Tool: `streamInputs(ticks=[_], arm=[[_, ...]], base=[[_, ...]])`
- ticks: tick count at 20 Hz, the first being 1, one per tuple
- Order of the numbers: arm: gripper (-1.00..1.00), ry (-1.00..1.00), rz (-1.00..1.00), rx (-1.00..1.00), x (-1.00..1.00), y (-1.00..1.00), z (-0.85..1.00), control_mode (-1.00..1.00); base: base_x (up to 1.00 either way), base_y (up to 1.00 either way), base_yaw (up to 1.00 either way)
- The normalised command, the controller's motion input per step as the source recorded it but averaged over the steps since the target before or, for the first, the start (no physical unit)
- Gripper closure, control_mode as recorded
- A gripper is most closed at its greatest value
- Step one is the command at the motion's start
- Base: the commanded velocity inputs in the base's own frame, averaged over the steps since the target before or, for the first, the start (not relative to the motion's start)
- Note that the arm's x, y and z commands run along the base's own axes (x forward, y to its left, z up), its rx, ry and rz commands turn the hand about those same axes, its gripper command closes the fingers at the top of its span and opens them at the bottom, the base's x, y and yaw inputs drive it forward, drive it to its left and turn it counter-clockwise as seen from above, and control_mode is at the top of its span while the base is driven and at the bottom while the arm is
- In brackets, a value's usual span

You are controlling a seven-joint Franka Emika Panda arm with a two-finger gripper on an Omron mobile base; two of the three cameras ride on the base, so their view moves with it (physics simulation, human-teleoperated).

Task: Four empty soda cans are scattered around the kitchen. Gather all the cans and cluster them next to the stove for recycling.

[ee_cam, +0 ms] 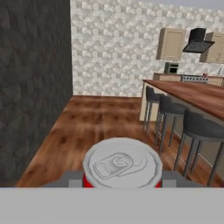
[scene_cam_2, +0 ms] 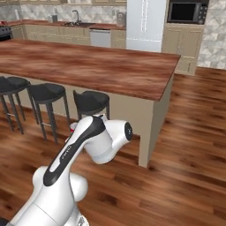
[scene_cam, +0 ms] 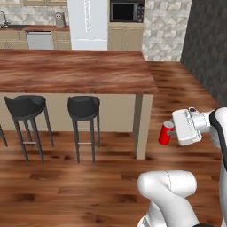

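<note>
Room: simulated kitchen with plank floor; a long wood-topped island (scene_cam: 75,71) fills the middle, three dark bar stools (scene_cam: 83,108) tucked under its near side, a white fridge (scene_cam: 87,22) at 12 o'clock behind it.
Gripper: the gripper (scene_cam: 170,133) hangs above the floor at about 4 o'clock in the left base view, just off the island's corner, its fingers pressed in on a red soda can (scene_cam: 166,133).
Can: upright, long axis vertical, silver top (ee_cam: 121,162) facing the hand camera, held clear of the floor.
Stove: a range hood (ee_cam: 197,41) and a dark appliance below it sit at 2 o'clock in the hand view, too small to tell burners.
Key relation: by my reading the drop-off lies well apart, past the stools and island, so the base must carry the can there.
</note>
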Motion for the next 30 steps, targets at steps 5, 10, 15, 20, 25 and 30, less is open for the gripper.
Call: streamInputs(ticks=[5, 10, 15, 20, 25, 30], arm=[[1.00, 0.00, 0.00, 0.00, 0.00, 0.00, 0.00, 1.00], [1.00, 0.00, 0.00, 0.00, 0.00, 0.00, 0.00, 1.00], [1.00, 0.00, 0.00, 0.00, 0.00, 0.00, 0.00, 1.00], [1.00, 0.00, 0.00, 0.00, 0.00, 0.00, 0.00, 1.00], [1.00, 0.00, 0.00, 0.00, 0.00, 0.00, 0.00, 1.00], [1.00, 0.00, 0.00, 0.00, 0.00, 0.00, 0.00, 1.00]], base=[[0.06, 0.49, 0.01], [0.26, 0.52, 0.00], [0.12, 0.81, 0.00], [0.27, 0.98, -0.01], [0.31, 1.00, 0.00], [0.28, 1.00, -0.01]])
